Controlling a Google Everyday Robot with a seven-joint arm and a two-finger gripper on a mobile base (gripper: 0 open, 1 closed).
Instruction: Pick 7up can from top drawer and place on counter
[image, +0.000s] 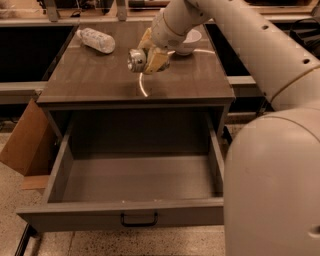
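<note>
The right side of the view is filled by the white arm (265, 150), which is stretched from the foreground up and across to the counter (90, 82). Below the counter, the top drawer (135, 180) is seen pulled fully out, its grey floor and side walls exposed and its dark handle (138, 220) centred on the front panel. The brown counter top is marked with a pale circle line (143, 89), of which only part is visible. A cardboard box (25, 145) is leaned against the cabinet's left side. A clear bottle (97, 40) is laid on its side at the counter's back left corner, and a white bowl (189, 39) is partly hidden behind the arm at the back.

The gripper (148, 59) is held over the middle of the counter, just above the circle line. Its tan fingers (158, 60) are clamped on the 7up can (136, 60), which is turned sideways with one shiny round end faced left. Whether the can is touching the surface cannot be told.
</note>
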